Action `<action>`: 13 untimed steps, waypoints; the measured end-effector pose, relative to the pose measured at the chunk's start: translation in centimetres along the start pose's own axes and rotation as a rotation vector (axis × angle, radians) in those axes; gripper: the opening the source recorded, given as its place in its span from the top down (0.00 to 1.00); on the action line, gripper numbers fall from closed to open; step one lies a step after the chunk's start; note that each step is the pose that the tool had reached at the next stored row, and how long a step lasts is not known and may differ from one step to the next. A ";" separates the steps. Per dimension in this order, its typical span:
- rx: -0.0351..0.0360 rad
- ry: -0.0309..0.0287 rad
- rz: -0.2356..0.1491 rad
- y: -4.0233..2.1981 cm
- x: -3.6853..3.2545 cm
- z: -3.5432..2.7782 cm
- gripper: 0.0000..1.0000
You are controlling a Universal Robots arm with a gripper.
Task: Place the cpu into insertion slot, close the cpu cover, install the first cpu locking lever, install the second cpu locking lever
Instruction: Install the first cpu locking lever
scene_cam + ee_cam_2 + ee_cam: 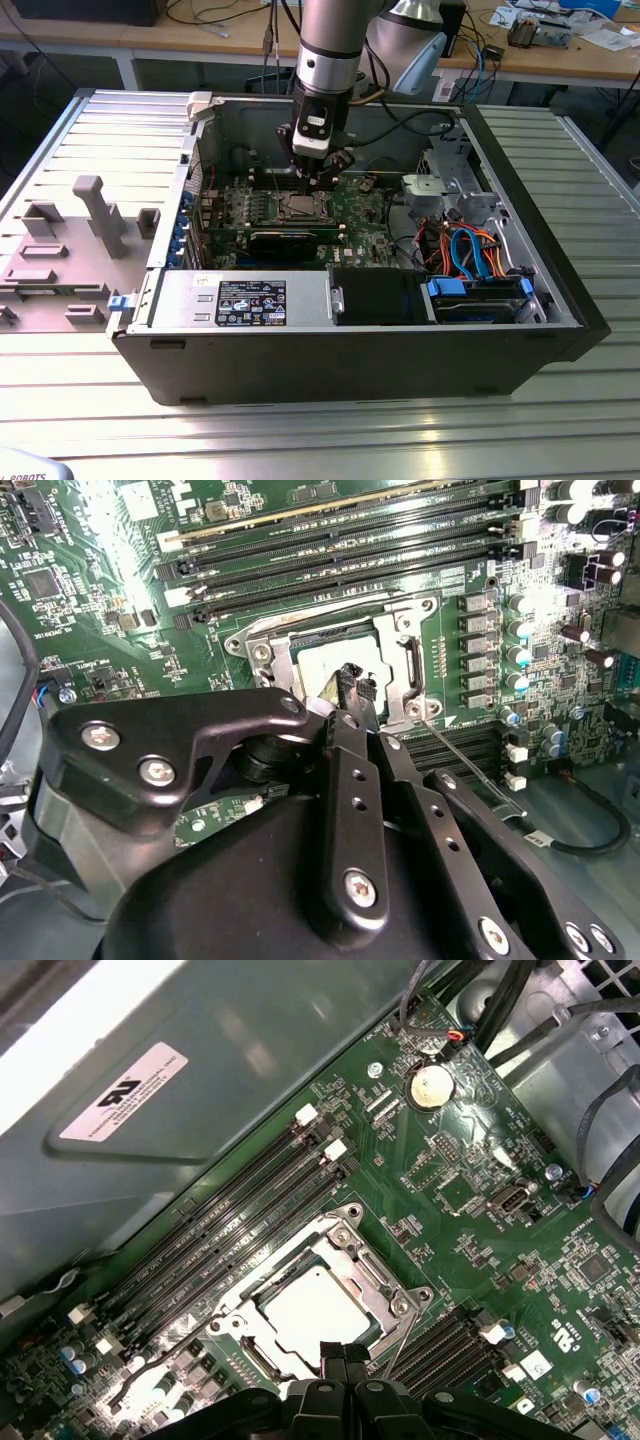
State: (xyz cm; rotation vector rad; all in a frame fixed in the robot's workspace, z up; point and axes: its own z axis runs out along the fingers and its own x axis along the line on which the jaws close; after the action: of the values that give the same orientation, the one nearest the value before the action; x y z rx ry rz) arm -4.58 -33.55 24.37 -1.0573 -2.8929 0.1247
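black two-finger hand (pixel 356 683) narrow, tips together, nothing held, low over edge of thin silver cpu cover (pixel 372 1272) frame. silvery-grey square cpu (pixel 303 1310) seated in dark insertion slot (pixel 300 207). thin wire lever (pixel 470 765) looks unlatched. judgement: press straight down, slow, tips on frame, off chip.

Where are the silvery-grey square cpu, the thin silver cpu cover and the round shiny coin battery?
silvery-grey square cpu (pixel 312 1310): first wrist view, middle of its top.
thin silver cpu cover (pixel 372 1270): first wrist view, frame bar.
round shiny coin battery (pixel 432 1085): first wrist view, its face.
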 end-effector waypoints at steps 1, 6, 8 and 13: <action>0.0000 -0.0001 -0.001 0.00 0.00 0.00 0.89; 0.0001 -0.0004 -0.004 0.00 0.00 0.00 0.89; 0.0001 -0.0005 -0.006 0.00 0.00 0.00 0.89; 0.0002 -0.0010 -0.010 0.00 0.00 0.00 0.89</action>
State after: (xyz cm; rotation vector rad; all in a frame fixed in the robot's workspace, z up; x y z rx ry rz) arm -4.58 -33.54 24.37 -1.0424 -2.8987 0.1251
